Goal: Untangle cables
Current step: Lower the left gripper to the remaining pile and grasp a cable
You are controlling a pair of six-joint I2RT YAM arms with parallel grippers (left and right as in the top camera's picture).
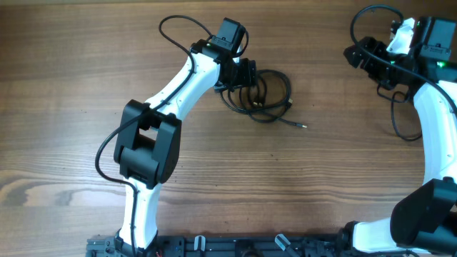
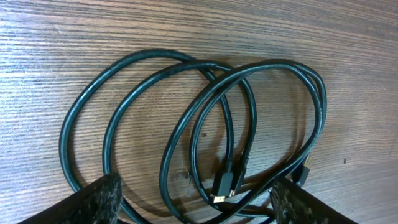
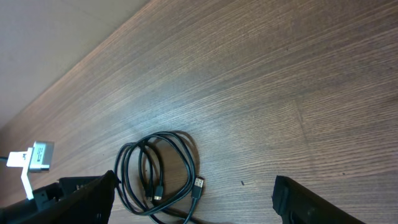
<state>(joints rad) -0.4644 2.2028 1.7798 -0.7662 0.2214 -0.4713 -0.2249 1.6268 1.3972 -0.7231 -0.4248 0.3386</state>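
Black cables [image 1: 263, 98] lie coiled on table [image 1: 300, 185] under left gripper [image 2: 196, 186]. Likely light, limp, slick; pinch near plug ends [image 2: 222, 185]. Left fingers wide apart, empty; right gripper [image 3: 194, 186] likewise, well apart.

Thin black cables [image 1: 265, 96], overlapping loose loops, lying flat, one plug end trailing out

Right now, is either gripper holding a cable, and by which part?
Nothing is held. The left gripper is open over the cables; the right gripper is open, away from them.
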